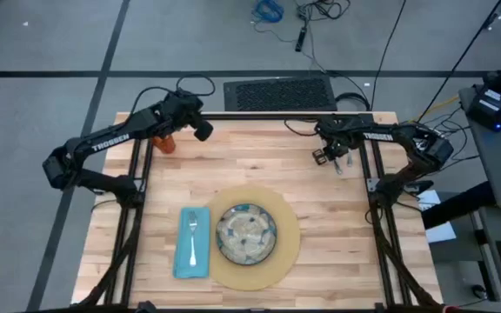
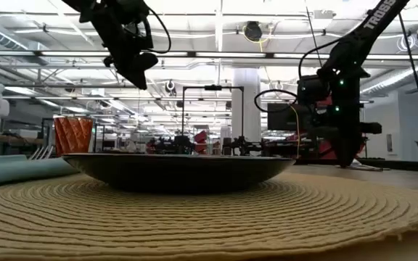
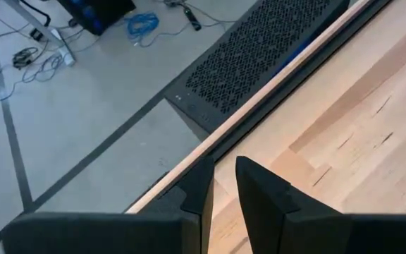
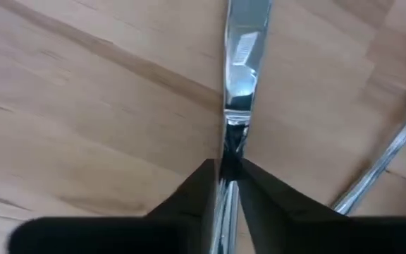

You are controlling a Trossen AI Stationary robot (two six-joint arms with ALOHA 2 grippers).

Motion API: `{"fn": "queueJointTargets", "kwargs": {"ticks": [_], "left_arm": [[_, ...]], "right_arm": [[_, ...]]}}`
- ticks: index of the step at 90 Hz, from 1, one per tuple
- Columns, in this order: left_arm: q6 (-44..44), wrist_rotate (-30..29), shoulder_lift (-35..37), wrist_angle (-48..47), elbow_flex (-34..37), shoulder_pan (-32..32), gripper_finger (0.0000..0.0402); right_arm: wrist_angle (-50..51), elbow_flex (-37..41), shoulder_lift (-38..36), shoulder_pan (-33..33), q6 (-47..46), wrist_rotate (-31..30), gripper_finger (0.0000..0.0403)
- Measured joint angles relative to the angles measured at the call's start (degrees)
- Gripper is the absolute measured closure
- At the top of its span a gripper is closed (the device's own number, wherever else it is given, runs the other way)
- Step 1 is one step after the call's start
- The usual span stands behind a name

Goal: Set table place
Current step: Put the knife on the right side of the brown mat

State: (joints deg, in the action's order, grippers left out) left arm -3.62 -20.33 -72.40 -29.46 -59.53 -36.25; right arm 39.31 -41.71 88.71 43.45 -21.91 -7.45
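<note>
A round tan mat (image 1: 278,257) lies at the table's (image 1: 337,243) near middle, and a speckled plate (image 1: 246,233) rests on it. Left of the mat lies a teal napkin (image 1: 181,254) with a fork (image 1: 193,236) on top. The orange cup (image 1: 165,143) stands at the far left; my left gripper (image 1: 202,129) hovers just right of it, shut and holding nothing (image 3: 224,180). At the far right my right gripper (image 1: 329,155) is shut on the knife (image 4: 240,49). The spoon (image 4: 390,159) lies on the wood beside the knife. My right gripper pinches the knife between its two fingers on the handle, just behind where the blade begins (image 4: 232,144). The knife runs along the fingers, and its blade (image 4: 242,42) sticks out past the fingertips over the wood. Whether it is clear of the table cannot be told.
A black perforated box (image 1: 278,93) sits on the floor behind the table's far edge. Cables trail over the floor and the far right corner (image 1: 381,122). Bare wood lies between the cup and the knife, and to the right of the mat.
</note>
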Motion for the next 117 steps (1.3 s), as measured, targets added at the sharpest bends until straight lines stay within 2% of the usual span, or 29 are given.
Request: {"fn": "queueJointTargets", "kwargs": {"ticks": [7, 23, 48, 57, 64, 80, 102, 117], "left_arm": [[-0.1, 1.3, 0.0, -0.1, 0.0, 0.0, 0.0352], [-0.3, 2.2, 0.0, -0.3, 0.0, 0.5, 0.0352], [-1.4, 2.2, 0.0, -0.3, 0.0, 1.1, 0.0352], [-1.4, 2.2, 0.0, -0.2, 0.0, 1.0, 0.0352], [-1.5, 2.2, 0.0, 0.1, 0.0, 1.1, 0.0352], [-3.1, 2.2, 0.0, 0.0, 0.0, 1.0, 0.0352], [-4.3, 2.2, 0.0, 0.2, 0.0, 1.0, 0.0352], [-4.4, 2.2, 0.0, 0.3, 0.0, 1.0, 0.0352]], "right_arm": [[0.3, 0.0, 0.0, -0.9, -1.3, -0.4, 0.0396], [2.0, 0.0, 0.1, -2.6, -5.7, 0.4, 0.0385], [5.2, 0.0, 0.1, -10.2, -14.1, 6.2, 0.0391], [6.7, 0.0, 0.1, -14.9, -19.0, 6.8, 0.0391], [8.2, 0.0, 0.1, -18.9, -23.8, 9.5, 0.0391], [8.1, 0.1, 0.1, -31.2, -37.7, 11.8, 0.0392], [-0.1, 0.3, 0.1, -47.7, -59.5, 15.5, 0.0392], [-6.9, 0.4, 0.3, -56.9, -73.2, 12.3, 0.0397]]}}
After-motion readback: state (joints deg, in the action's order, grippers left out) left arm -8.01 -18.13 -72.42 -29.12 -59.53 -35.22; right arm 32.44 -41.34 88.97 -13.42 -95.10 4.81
